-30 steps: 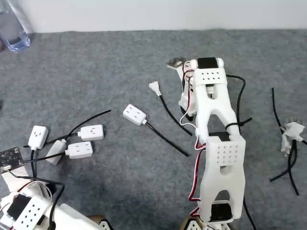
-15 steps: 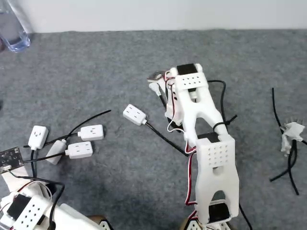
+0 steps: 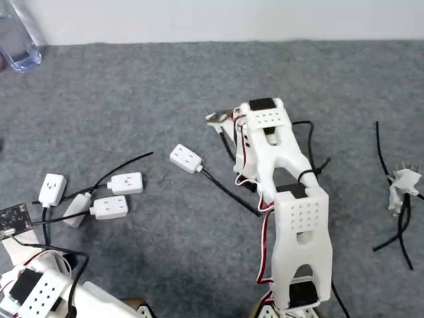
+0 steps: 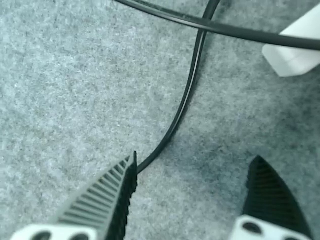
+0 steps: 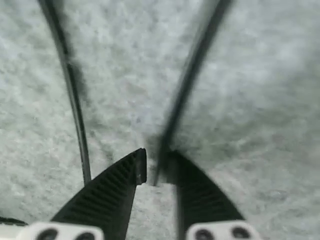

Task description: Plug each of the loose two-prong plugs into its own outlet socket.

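Our right hand is closing on the black cord that runs to the two-prong plug. It goes for the cord rather than the plug body, we judge, because a thin cord lying flat on the grey bench is the easier thing to pinch. From above, the plug sits at the tip of that arm, near the nearest socket but not touching it, so it has yet to be lined up with the slots. Our left hand hangs open above the bench beside a loose black lead and the corner of a white socket body. It holds nothing and is placed, we think, to steady a socket when the plug comes in.
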Robot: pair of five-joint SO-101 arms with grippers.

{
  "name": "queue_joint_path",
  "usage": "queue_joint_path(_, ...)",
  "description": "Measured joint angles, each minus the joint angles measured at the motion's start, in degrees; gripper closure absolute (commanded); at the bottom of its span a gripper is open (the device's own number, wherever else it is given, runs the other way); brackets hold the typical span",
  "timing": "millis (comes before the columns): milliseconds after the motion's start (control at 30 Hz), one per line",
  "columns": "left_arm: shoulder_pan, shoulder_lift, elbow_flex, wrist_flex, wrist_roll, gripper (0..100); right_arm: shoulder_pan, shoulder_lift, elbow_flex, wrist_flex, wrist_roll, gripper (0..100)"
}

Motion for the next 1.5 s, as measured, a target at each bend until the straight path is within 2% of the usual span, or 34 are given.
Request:
queue_joint_path(267, 0.00, 0.00, 0.00, 0.00, 0.00, 67, 2.37, -0.09, 0.35, -0.26, 3.43, 99.0)
queue_joint_path(400, 0.00, 0.00, 0.00, 0.00, 0.00, 67, 6.86, -3.16, -1.67, 1.93, 4.57, 99.0)
queue_joint_path(567, 0.00, 0.00, 0.00, 0.00, 0.00, 67, 12.04, -8.70, -2.02, 5.89, 10.29, 99.0)
queue_joint_path(1200, 0.35, 0.00, 0.09, 0.00, 0.00, 67, 48.26, -12.40, -1.14, 5.89, 29.10, 99.1)
queue_joint_path(1367, 1.58, 0.00, 0.18, 0.00, 0.00, 67, 55.21, -13.80, 4.40, 5.89, 33.41, 99.1)
queue_joint_path(1500, 1.76, 0.00, 0.18, 0.00, 0.00, 67, 56.35, -20.04, 11.08, 5.89, 35.43, 99.1)
